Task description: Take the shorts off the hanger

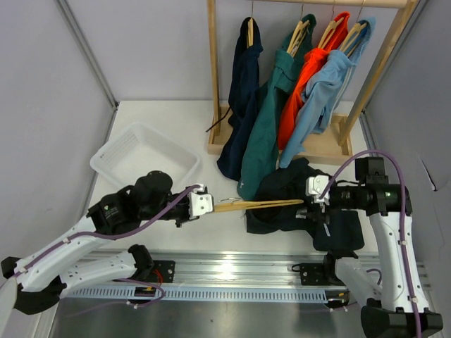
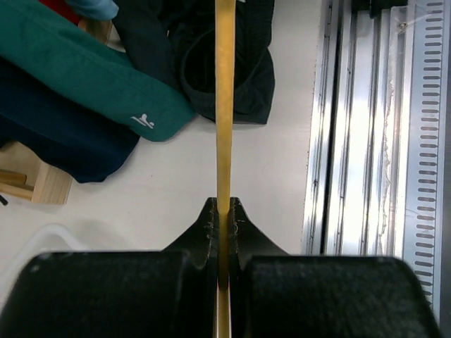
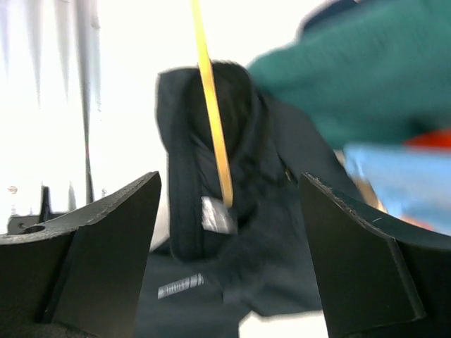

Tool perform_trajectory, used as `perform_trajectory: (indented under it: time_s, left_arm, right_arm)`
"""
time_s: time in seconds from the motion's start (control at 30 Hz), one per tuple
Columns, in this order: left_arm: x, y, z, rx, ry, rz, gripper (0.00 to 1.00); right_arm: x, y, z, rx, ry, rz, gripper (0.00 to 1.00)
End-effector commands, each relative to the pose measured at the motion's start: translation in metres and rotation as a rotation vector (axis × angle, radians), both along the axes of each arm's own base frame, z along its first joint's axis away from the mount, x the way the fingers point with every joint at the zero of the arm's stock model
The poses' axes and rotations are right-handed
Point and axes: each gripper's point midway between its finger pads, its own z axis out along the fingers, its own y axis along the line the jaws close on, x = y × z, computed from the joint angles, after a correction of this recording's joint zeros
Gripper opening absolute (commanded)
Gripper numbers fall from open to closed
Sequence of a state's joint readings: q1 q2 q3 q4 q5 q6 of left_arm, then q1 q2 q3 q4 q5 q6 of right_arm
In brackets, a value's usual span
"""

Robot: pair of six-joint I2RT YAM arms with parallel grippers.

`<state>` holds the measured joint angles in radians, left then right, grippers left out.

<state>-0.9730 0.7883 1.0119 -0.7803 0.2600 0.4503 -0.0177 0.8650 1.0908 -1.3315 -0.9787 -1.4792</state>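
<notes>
The left gripper is clamped on one end of the hanger and holds it level above the table. This probably presents the hanger so the right gripper can take the opposite end. The shorts lie bunched on the table at the right, with the hanger's far end in the air well above the fabric. The right gripper has its fingers spread apart and grips nothing. In the right wrist view, the hanger's free end sits just beyond them.
</notes>
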Motion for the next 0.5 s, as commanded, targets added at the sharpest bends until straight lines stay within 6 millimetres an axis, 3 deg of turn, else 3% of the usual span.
perform_trajectory:
  time_s: [0.0,0.13,0.33,0.43,0.47]
  left_arm:
    - [-0.01,-0.008,0.023,-0.066,-0.071,-0.11,0.0]
    - [-0.009,-0.013,0.023,-0.074,-0.065,-0.124,0.0]
    - [-0.012,-0.021,0.023,-0.097,-0.058,-0.153,0.0]
    - [-0.011,-0.024,0.026,-0.115,-0.064,-0.157,0.0]
    - [-0.01,-0.025,0.027,-0.121,-0.066,-0.155,0.0]
  right_arm:
    - [-0.05,0.029,0.003,0.078,0.168,0.173,0.85]
    - [-0.057,0.043,-0.011,0.056,0.268,0.223,0.82]
    - [-0.054,0.045,-0.026,-0.001,0.305,0.219,0.74]
    - [-0.054,0.046,-0.031,-0.027,0.319,0.229,0.61]
    - [-0.054,0.047,-0.032,-0.038,0.317,0.232,0.53]
